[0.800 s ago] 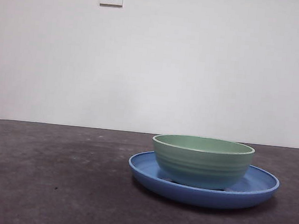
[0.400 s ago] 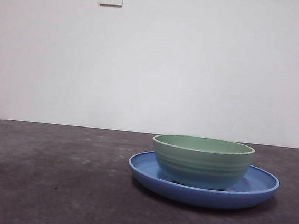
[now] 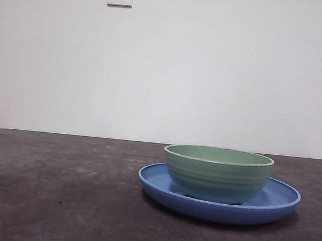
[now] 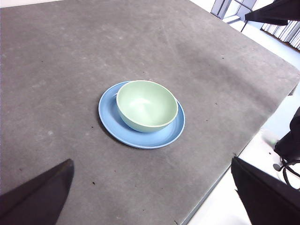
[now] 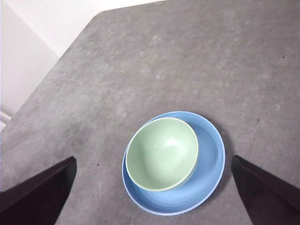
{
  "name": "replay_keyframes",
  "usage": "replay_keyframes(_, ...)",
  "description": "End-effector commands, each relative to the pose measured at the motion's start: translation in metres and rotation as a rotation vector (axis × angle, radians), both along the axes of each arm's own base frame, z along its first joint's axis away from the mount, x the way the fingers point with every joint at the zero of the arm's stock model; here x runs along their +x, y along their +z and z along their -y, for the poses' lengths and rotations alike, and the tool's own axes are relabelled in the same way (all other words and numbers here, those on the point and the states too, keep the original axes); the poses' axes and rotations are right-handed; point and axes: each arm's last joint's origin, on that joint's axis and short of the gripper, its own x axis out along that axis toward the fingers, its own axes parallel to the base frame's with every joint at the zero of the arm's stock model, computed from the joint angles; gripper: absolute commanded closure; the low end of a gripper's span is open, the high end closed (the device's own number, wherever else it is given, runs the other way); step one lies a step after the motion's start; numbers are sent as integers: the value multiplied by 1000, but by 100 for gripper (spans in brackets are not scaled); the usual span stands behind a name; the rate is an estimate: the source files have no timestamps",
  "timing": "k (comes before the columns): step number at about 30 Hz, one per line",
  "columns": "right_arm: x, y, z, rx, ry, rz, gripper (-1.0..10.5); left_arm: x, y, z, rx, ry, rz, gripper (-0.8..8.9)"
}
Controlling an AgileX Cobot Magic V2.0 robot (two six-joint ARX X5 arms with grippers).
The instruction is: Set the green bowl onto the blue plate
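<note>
The green bowl is seen resting off-centre on the blue plate; both hands are held wide open, empty, high above it.

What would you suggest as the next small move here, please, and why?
Probably none beyond keeping both arms back: the green bowl already sits upright inside the blue plate, off-centre toward one rim. The left gripper and right gripper hang open above the table, holding nothing.
</note>
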Motion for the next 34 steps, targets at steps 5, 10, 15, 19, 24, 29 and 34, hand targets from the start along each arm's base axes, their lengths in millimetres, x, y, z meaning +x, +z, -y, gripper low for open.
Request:
replay_keyframes(5,8,-7,0,-4,2,-126,372,0,4,0,-16,-4,12,257)
replay_keyframes(10,28,-20,0,-10,7,-257,412,0,4,0,-16,-4,12,257)
replay_keyframes(15,54,-36,0,-33,35,-356,412,0,4,0,-16,-4,12,257)
replay_keyframes(19,79,-54,0,-57,64,-429,413,0,4,0,-16,-4,12,257)
replay_keyframes(24,109,-74,0,-59,68,-464,414,0,4,0,-16,-4,12,257)
replay_keyframes(29,135,-96,0,-59,70,-497,510,0,4,0,-16,-4,12,257)
replay_keyframes(34,154,-120,-2,-59,80,-552,522,0,4,0,-16,-4,12,257)
